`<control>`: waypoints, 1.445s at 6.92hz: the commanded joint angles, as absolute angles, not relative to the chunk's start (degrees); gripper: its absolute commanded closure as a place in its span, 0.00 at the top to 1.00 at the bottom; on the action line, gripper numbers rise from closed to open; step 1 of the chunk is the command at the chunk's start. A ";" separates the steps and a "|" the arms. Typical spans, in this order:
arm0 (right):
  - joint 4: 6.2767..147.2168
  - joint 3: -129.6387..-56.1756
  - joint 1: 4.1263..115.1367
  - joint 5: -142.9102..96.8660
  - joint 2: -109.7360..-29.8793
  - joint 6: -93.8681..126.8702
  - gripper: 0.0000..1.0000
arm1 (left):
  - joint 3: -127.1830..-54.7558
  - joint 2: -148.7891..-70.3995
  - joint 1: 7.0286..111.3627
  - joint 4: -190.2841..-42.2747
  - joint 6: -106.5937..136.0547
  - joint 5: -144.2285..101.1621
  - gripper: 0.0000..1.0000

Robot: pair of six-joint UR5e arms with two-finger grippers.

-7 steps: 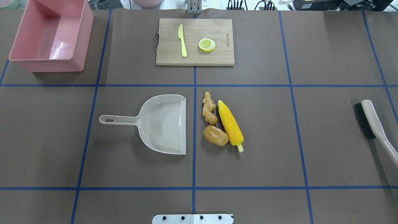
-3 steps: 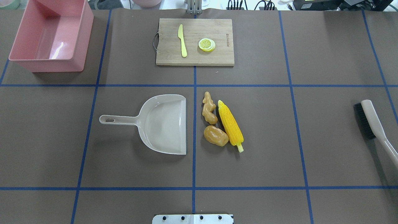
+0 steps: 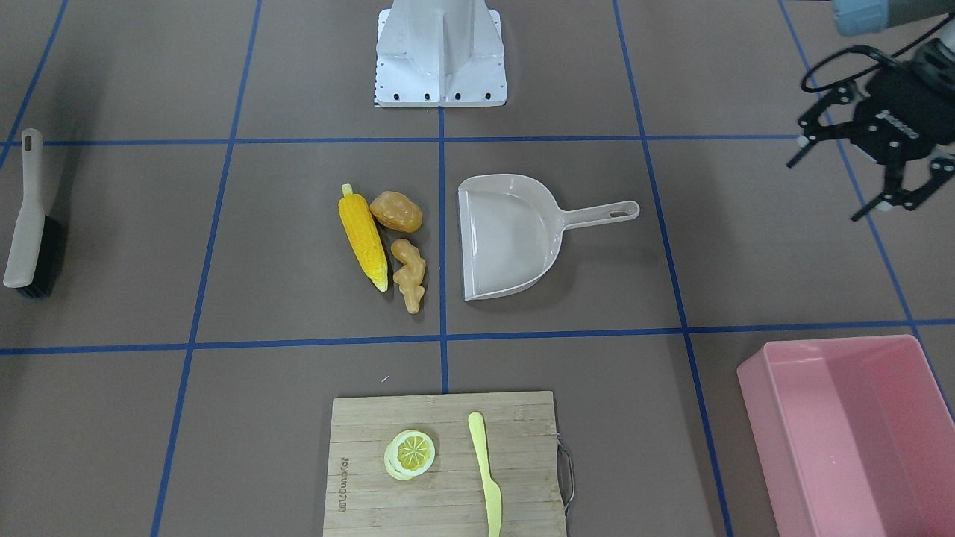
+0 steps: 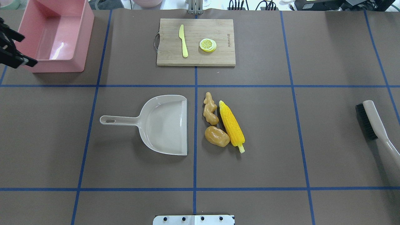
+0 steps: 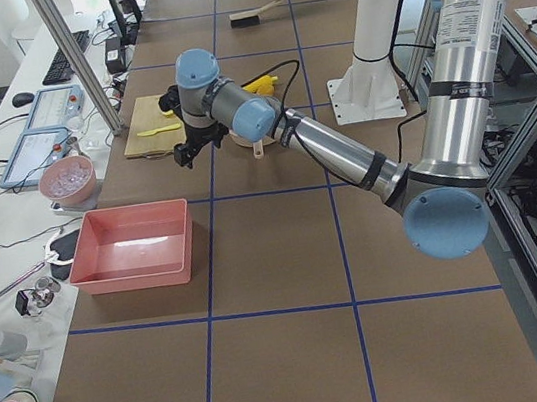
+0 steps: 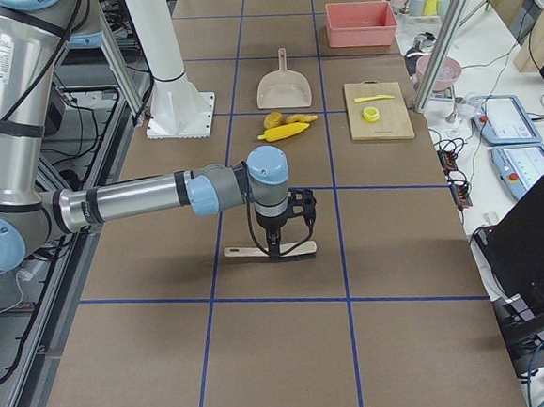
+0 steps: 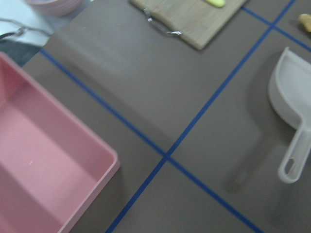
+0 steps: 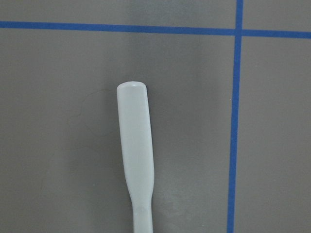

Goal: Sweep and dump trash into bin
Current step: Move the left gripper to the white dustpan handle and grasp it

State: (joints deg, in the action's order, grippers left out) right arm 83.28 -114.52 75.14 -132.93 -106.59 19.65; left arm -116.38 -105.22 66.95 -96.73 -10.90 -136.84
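Note:
The trash lies mid-table: a yellow corn cob [image 4: 232, 125], an orange-brown potato [image 4: 217, 136] and a tan ginger root [image 4: 210, 109], just right of the mouth of a beige dustpan [image 4: 162, 125]. The pink bin [image 4: 56, 66] stands empty at the far left corner. My left gripper [image 4: 28, 50] is open and empty in the air beside the bin's front left corner; it also shows in the front-facing view [image 3: 825, 189]. My right gripper [image 6: 280, 245] hangs over the handle of a brush [image 6: 266, 252], seen only in the exterior right view; it is open.
The brush [image 4: 373, 120] lies at the table's right edge, bristles to the left. A wooden cutting board [image 4: 218, 57] with a yellow knife [image 4: 183, 42] and a lemon slice [image 4: 208, 45] sits at the back centre. The robot's base plate [image 4: 193, 220] is at the near edge.
My left gripper has come into the overhead view at the left edge, next to the bin. The trash, dustpan and brush have not moved.

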 commanded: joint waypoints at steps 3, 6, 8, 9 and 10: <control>72.42 -115.05 63.38 -129.20 -110.47 34.19 1.00 | -114.88 -111.80 51.01 -104.18 -13.17 -134.32 0.98; 71.98 -113.57 61.27 -128.24 -112.24 34.45 1.00 | -104.91 -109.52 49.66 -121.37 -14.67 -134.38 0.98; 59.75 -107.78 59.25 -128.23 -114.16 37.85 1.00 | -92.85 -108.46 48.79 -141.71 -13.80 -133.95 0.98; 54.11 -105.84 57.59 -128.06 -115.39 38.23 1.00 | -91.86 -107.33 47.91 -147.16 -8.75 -133.60 0.98; 53.97 -105.82 56.79 -128.40 -115.31 37.88 1.00 | -88.71 -107.23 46.94 -153.31 -5.74 -131.85 0.98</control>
State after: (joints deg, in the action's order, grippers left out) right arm 56.63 -106.80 58.05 -128.19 -114.87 37.73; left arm -92.01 -107.70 48.01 -145.96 -9.56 -133.29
